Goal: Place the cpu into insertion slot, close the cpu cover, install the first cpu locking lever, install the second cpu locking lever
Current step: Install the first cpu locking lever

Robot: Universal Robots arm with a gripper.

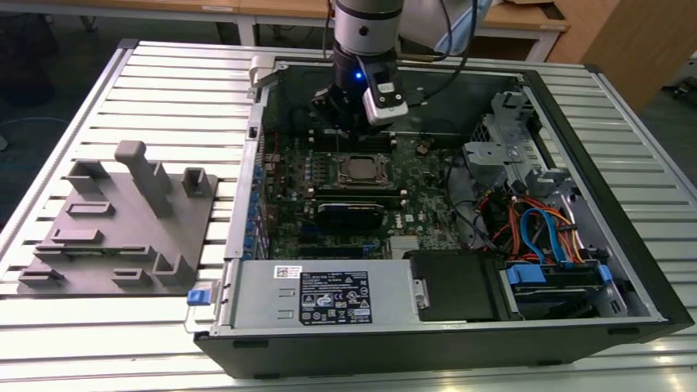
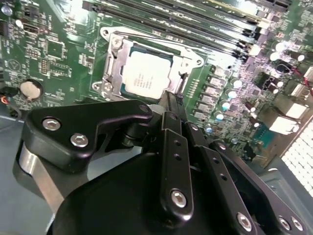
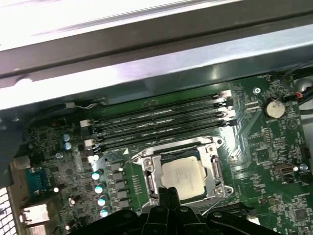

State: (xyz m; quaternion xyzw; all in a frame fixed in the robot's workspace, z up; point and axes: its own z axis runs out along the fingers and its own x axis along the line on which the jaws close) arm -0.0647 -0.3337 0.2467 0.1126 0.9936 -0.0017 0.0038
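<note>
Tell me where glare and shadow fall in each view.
First wrist view: glare washes out the case wall above the motherboard. Second wrist view: the cpu top gleams pale, and the gripper stands dark in front of it. Exterior view: the slatted table is bright, while the inside of the case is dim.

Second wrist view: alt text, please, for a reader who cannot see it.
The cpu lies on a green motherboard, with the silver cpu cover framing it. The black gripper, shut, points at the cover's edge.
</note>
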